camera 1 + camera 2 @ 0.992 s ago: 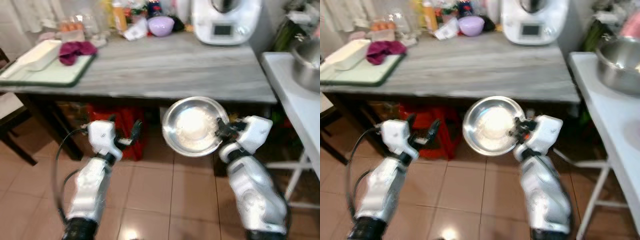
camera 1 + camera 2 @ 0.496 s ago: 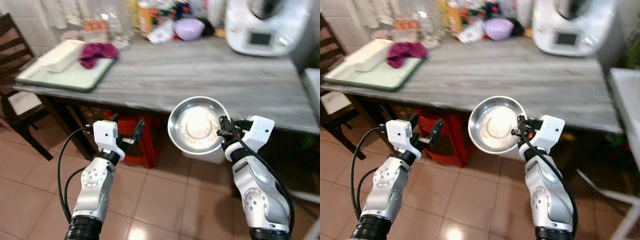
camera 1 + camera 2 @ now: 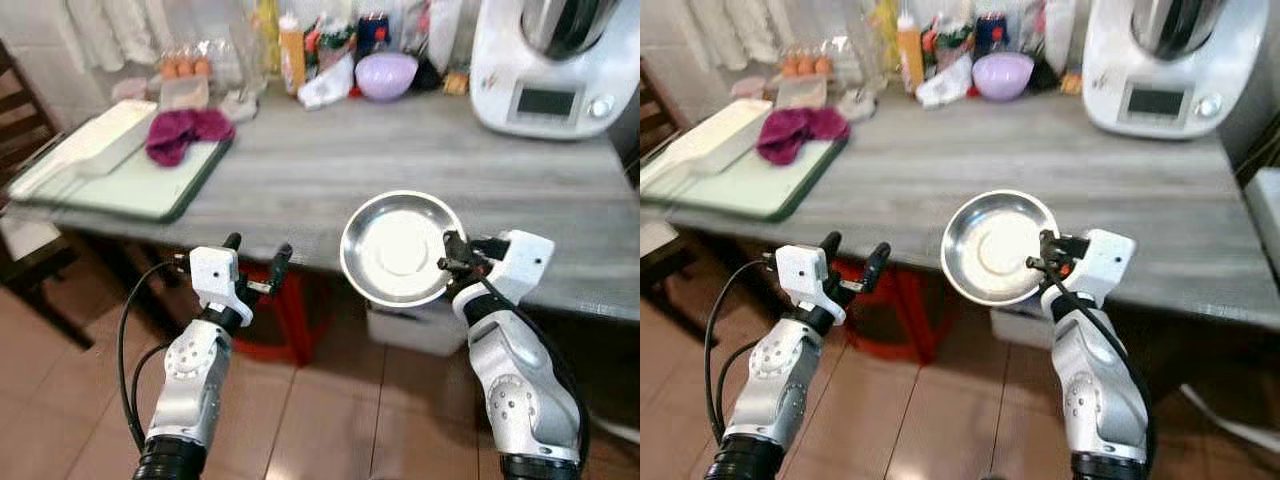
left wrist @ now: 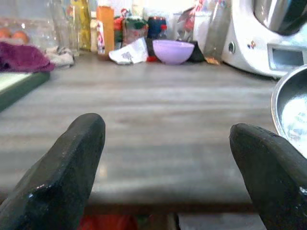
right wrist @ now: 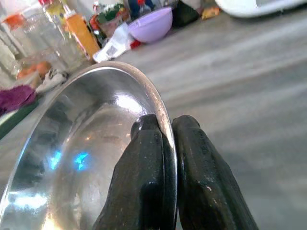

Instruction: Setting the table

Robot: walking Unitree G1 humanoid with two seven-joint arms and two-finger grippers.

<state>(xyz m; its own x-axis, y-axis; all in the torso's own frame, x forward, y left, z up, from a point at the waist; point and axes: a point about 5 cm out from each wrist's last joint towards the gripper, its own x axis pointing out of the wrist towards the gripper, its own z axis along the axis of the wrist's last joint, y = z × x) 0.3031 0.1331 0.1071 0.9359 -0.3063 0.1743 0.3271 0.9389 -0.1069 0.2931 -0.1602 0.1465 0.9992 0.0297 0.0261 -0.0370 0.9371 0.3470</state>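
A shiny steel plate (image 3: 400,248) hangs at the front edge of the grey wooden table (image 3: 400,160), its hollow facing me. My right gripper (image 3: 447,262) is shut on the plate's right rim; in the right wrist view the fingers (image 5: 156,163) pinch the rim (image 5: 168,139) between them. My left gripper (image 3: 256,263) is open and holds nothing, low in front of the table's edge, left of the plate. The left wrist view has its two fingertips (image 4: 72,167) wide apart, facing the tabletop.
A white kitchen machine (image 3: 555,60) stands at the table's back right. A purple bowl (image 3: 386,75), bottles and packets line the back. A green tray (image 3: 130,175) with a magenta cloth (image 3: 185,132) and white dish (image 3: 95,150) lies left. A red stool (image 3: 275,310) stands under the table.
The camera has come nearer to the table and turned, so the whole scene has shifted. The plate, held the same way, now overlaps the table's front edge.
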